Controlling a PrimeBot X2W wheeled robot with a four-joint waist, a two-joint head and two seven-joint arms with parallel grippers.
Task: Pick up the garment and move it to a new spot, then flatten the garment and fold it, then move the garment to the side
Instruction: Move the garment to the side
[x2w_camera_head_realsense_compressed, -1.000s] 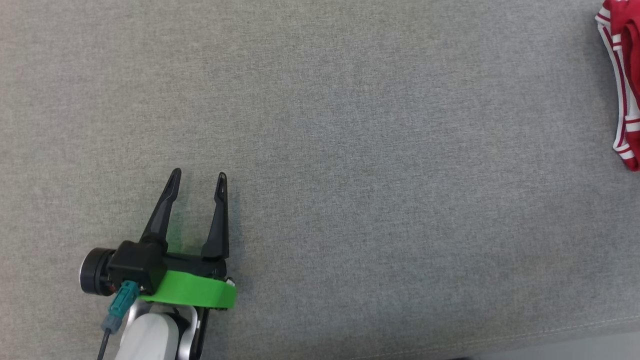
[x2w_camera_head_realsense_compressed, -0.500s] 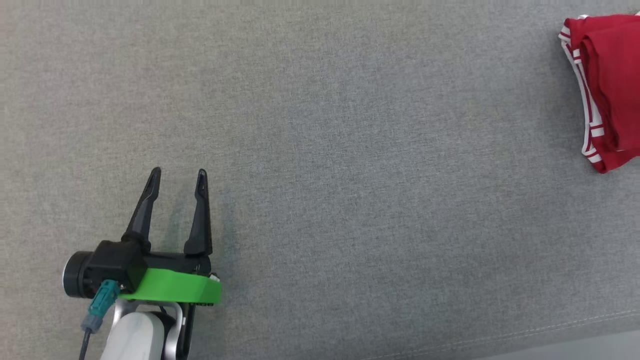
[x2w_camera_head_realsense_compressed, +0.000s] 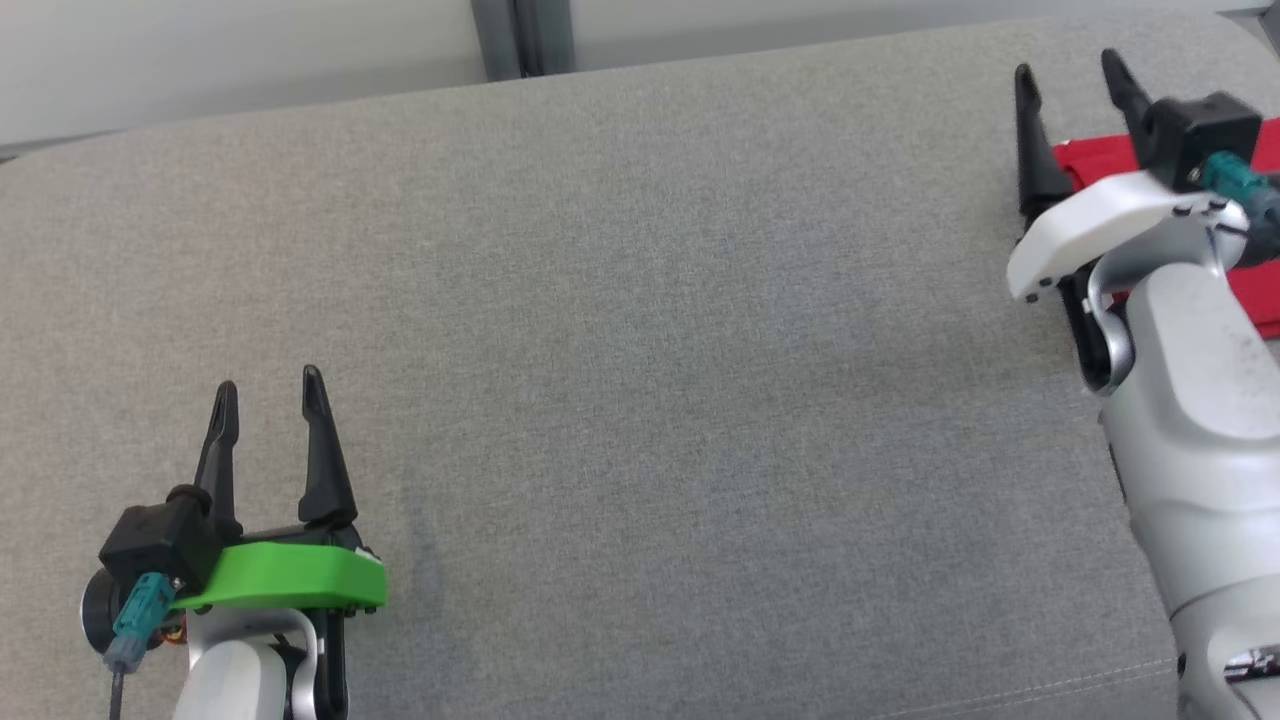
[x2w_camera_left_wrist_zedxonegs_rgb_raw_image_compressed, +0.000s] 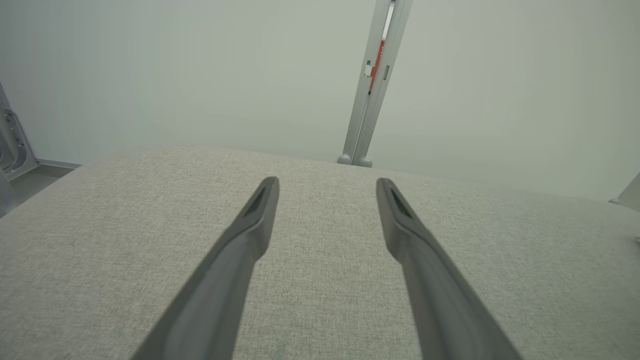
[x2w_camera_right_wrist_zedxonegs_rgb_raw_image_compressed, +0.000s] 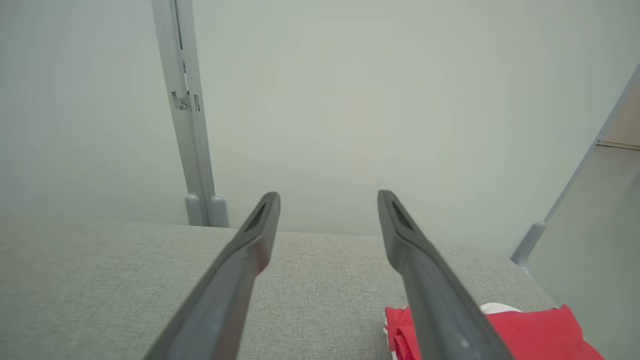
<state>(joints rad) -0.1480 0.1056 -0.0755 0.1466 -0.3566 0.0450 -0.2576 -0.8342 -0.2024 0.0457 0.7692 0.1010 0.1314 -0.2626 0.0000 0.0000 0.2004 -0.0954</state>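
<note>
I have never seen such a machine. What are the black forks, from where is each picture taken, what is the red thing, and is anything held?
This is a robot with two arms. Each arm ends in a gripper: two long dark fingers that can pinch things. The picture showing both arms comes from a camera on the robot's head, looking down at a wide grey woven fabric surface. There the left gripper is at the lower left and the right gripper at the upper right. The other two pictures come from cameras on the wrists; each looks along its own gripper's fingers. On the surface lies a red fabric garment with white trim, close to the right gripper and partly hidden by that arm. Both grippers are open and hold nothing.
</note>
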